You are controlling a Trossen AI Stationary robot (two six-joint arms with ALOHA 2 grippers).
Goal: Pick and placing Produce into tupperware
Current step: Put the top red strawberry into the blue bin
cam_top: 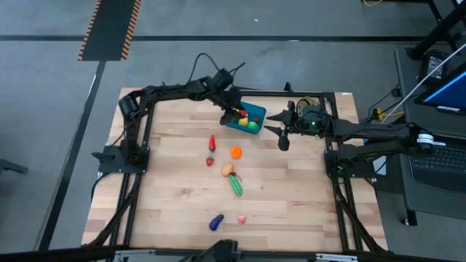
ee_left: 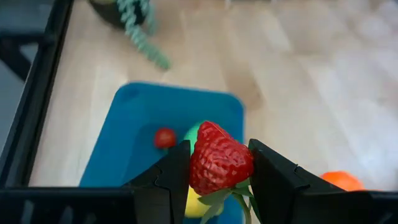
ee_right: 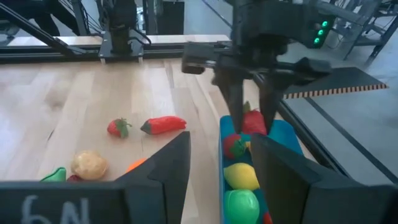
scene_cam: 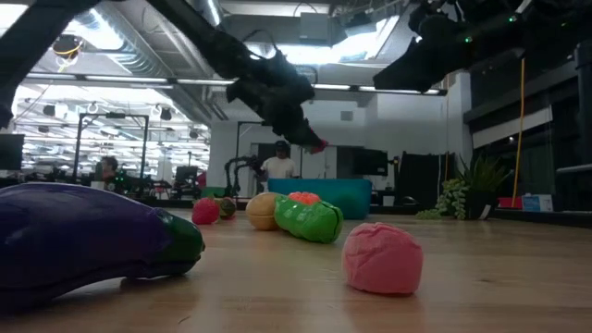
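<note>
The teal tupperware (cam_top: 254, 112) stands near the table's far edge, with a small red piece (ee_left: 165, 137), a yellow piece (ee_right: 240, 176) and a green piece (ee_right: 242, 203) inside. My left gripper (cam_top: 237, 114) hovers over the tub, shut on a red toy strawberry (ee_left: 217, 159). My right gripper (ee_right: 217, 168) is open and empty just to the right of the tub. More produce lies on the wood: a red pepper (cam_top: 212, 142), a strawberry (cam_top: 210, 161), an orange piece (cam_top: 236, 152), a tan piece (cam_top: 228, 169), a green piece (cam_top: 237, 185), a purple eggplant (cam_top: 216, 222) and a pink piece (cam_top: 241, 217). My left gripper pinches the strawberry's two sides (ee_left: 198, 163) between its two fingers (ee_left: 168, 180). The fingers slant downward, coming from the table's left. The strawberry is lifted clear above the tub's open top, its green leaf cap (ee_left: 219, 198) toward the gripper's body.
A green plant sprig (ee_left: 138, 30) in a dark pot stands beyond the tub near the far edge. A black metal frame (cam_top: 145, 138) runs around the tabletop. The wood in front of the tub, between the arms, is open apart from the scattered produce.
</note>
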